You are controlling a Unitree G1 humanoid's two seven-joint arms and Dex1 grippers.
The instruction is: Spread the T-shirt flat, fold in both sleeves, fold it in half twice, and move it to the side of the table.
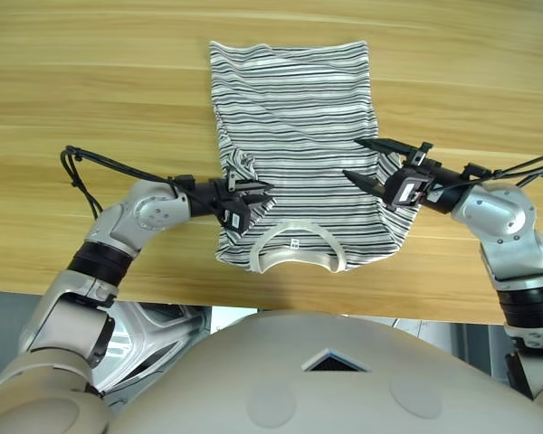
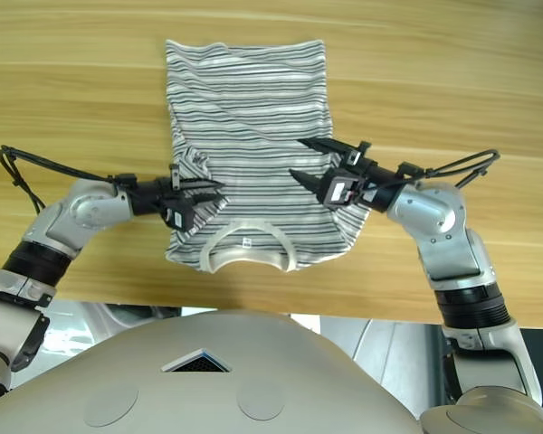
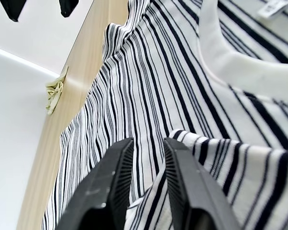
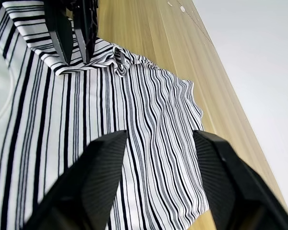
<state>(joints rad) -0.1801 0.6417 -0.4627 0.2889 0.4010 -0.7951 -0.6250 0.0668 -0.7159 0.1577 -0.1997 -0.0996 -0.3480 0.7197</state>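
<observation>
A black-and-white striped T-shirt (image 1: 290,99) lies on the wooden table (image 1: 90,81), its white collar (image 1: 299,242) toward me. Its left sleeve is folded inward over the body, with a bunched ridge (image 1: 240,167) at the shoulder. My left gripper (image 1: 270,193) is low over that folded sleeve, beside the collar. In the left wrist view its fingers (image 3: 182,177) are slightly apart over the sleeve cloth. My right gripper (image 1: 351,157) hovers open above the shirt's right side, with nothing between its fingers (image 4: 105,177). The shirt's right edge bulges out near the right wrist.
Bare wood spreads far to the left, to the right and beyond the shirt's hem. The table's near edge (image 1: 118,298) runs just below the collar. A small pale scrap (image 3: 55,91) sticks to the table's far edge.
</observation>
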